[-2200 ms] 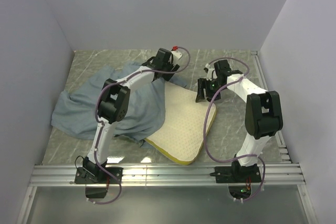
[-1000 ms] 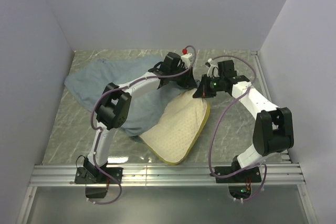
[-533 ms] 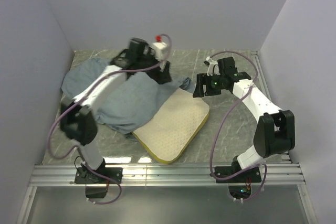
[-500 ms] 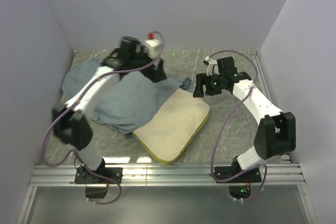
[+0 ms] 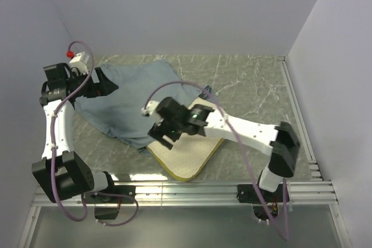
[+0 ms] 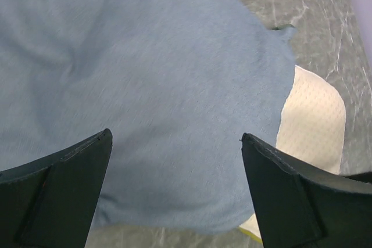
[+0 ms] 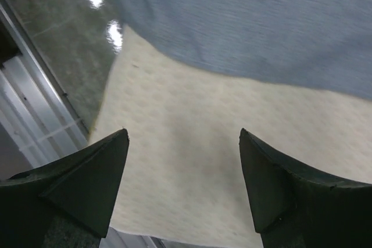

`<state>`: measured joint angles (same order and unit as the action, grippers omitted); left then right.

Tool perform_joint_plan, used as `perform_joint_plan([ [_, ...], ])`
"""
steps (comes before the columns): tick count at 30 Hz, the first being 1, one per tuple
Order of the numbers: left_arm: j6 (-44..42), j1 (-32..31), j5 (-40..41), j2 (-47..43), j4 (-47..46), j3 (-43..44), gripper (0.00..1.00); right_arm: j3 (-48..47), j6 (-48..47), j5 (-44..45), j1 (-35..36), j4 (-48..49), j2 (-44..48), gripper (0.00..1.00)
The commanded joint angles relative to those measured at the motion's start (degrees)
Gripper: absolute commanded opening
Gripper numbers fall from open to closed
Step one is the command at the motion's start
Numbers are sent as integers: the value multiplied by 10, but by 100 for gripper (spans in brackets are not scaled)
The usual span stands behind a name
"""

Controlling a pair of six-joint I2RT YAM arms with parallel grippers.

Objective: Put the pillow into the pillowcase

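My left tool (image 5: 107, 83), spread wide and empty, hangs above the pillowcase (image 5: 136, 100) near its left edge; that wrist view catches only a cream corner of the pillow (image 6: 314, 120). From above, more of it lies bare on the tabletop (image 5: 250, 85), under my right tool (image 5: 163, 135), also apart

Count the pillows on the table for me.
1. The pillow lies near the front middle of the table, its far end covered by the blue pillowcase. Anything else beneath that fabric would be hidden.
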<state>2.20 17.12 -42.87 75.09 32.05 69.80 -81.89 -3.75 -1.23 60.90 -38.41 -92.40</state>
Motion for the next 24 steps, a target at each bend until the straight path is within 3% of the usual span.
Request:
perform_joint_plan([
  [1,-9,46,-50,-47,30,-11,99,-75,30,18,49,-43,-68,84],
  [6,-16,70,-55,-83,32,-48,99,-129,59,45,109,-66,-156,85],
  [15,-11,72,-50,-126,17,-94,99,-122,73,84,113,-50,-288,85],
  [18,-6,74,-55,-142,6,-119,100,-118,78,70,99,-41,-292,66],
  [19,-1,77,-57,-151,-1,-127,99,-118,77,63,86,-36,-282,39],
  [21,24,84,-90,-158,-15,-146,99,-131,75,21,68,-34,-262,9],
  [22,30,89,-105,-161,-19,-151,99,-137,78,2,46,-35,-236,0],
  [24,40,91,-148,-165,-33,-157,96,-157,82,-58,25,-30,-183,0],
])
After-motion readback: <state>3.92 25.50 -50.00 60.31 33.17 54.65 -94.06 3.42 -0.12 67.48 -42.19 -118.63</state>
